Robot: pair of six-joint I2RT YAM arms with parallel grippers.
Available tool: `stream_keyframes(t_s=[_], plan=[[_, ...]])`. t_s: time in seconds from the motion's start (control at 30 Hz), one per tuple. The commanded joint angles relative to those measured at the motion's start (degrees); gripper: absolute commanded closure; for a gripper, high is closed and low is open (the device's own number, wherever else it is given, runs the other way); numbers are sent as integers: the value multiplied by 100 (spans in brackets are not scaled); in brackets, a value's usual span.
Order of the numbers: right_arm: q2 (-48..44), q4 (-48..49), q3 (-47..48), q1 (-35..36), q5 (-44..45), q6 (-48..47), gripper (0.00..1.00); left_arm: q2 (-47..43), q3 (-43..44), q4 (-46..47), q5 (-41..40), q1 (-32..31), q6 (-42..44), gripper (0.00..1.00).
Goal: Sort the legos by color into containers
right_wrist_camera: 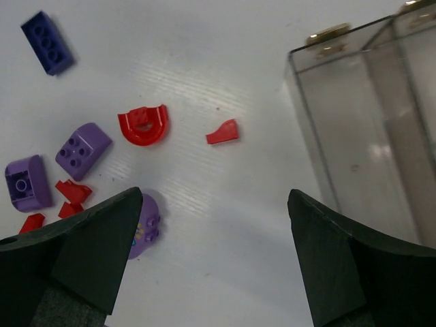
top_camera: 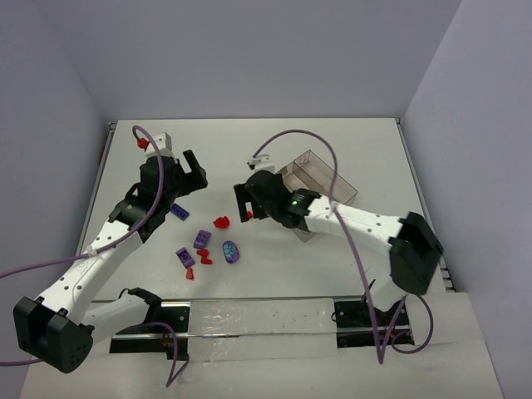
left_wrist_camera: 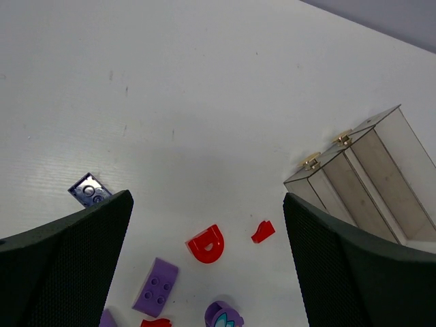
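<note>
The left gripper (left_wrist_camera: 206,199) and the right gripper (right_wrist_camera: 214,195) are both wide open and empty, and the legos (top_camera: 202,240) lie loose on the table (top_camera: 274,150) near the clear tray (top_camera: 322,177), looking tiny, hard, light and slippery, so pinch one by its flat sides.

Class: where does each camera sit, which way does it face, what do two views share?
Top: above and behind, looking down at table; left arm, right arm show.
Left wrist: on left arm, facing bricks and tray; left claw frames it.
Right wrist: likewise; right claw frames it.
Shared: both wrist views show the red half-round brick.
</note>
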Motion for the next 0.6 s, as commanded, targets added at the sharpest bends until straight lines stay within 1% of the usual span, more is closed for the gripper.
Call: stream_keyframes(t_s=[0.0, 0.07, 0.2, 0.37, 0.57], plan=[[955, -180, 753, 90, 82, 390, 9, -69, 153, -132, -227, -26, -61, 1], [1352, -375, 1014, 102, 118, 619, 11, -43, 185, -188, -230, -26, -69, 1], [1921, -412, 1243, 110, 152, 908, 20, -87, 133, -171, -204, -26, -78, 1], [2430, -614, 1628, 93, 191, 1063, 20, -103, 108, -155, -177, -26, -51, 1], [2798, -705, 1817, 50, 269, 1167, 26, -95, 135, -162, -189, -26, 15, 1]])
